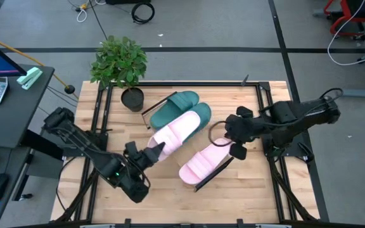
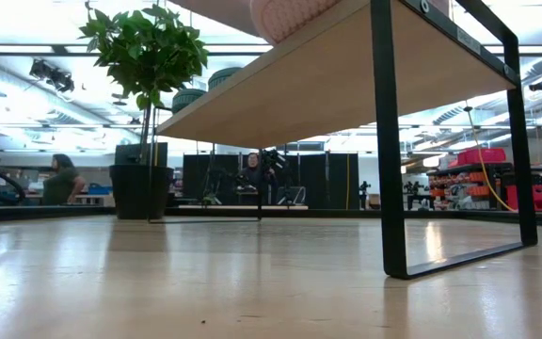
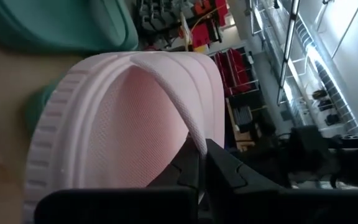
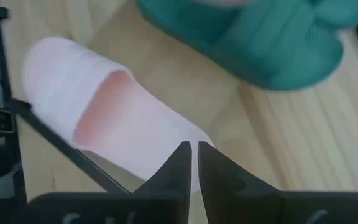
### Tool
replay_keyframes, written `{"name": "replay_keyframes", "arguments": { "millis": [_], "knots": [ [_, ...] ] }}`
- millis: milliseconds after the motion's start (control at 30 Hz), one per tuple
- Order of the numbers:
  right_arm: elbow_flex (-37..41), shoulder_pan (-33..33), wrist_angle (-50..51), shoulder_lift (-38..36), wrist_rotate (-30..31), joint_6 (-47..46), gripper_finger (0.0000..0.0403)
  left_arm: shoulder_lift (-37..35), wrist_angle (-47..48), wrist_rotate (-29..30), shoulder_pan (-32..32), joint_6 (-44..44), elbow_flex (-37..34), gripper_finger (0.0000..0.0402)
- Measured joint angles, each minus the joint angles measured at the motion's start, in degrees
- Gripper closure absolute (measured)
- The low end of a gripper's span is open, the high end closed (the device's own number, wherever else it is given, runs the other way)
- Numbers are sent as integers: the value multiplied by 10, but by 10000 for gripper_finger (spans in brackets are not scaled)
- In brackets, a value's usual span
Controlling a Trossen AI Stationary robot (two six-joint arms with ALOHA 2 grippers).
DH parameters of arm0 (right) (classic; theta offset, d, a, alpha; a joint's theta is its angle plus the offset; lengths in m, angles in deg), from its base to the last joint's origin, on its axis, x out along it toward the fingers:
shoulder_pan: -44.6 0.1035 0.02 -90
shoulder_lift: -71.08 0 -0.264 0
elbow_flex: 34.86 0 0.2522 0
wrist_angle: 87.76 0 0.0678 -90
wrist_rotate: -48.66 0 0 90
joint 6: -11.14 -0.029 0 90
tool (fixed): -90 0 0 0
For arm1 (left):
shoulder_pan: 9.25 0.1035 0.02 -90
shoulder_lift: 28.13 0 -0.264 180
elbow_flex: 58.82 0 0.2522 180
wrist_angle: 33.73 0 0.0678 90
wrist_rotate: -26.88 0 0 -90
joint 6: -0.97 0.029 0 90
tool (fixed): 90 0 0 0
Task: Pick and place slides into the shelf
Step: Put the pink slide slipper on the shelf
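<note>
On the shelf [image 1: 203, 179], set diagonally across the desk [image 1: 246, 196], all four slides are seen. Two teal slides [image 1: 175, 106] lie toward the far end, beside a potted plant [image 1: 119, 63]. One pink slide [image 1: 176, 133] is laid partly over a teal one, and its strap edge is pinched by the clenched left hand [image 1: 152, 152]. The other pink slide [image 1: 206, 163] rests at the near end, where the right hand [image 1: 234, 148] is held over it, its fingers nearly together and nothing visibly grasped.

No text, label, brand or number is legible on anything in these views
</note>
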Motion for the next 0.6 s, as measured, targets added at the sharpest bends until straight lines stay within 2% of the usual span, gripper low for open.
{"name": "replay_keyframes", "arguments": {
  "millis": [233, 600],
  "knots": [
    [0, 44, -64, -55, 3, 65, 392, 20, -66, -6, 8, 16, 0, 391],
    [0, 78, -41, -121, 5, 63, 388, 20, -208, -80, 54, 192, 0, 391]
  ]
}}
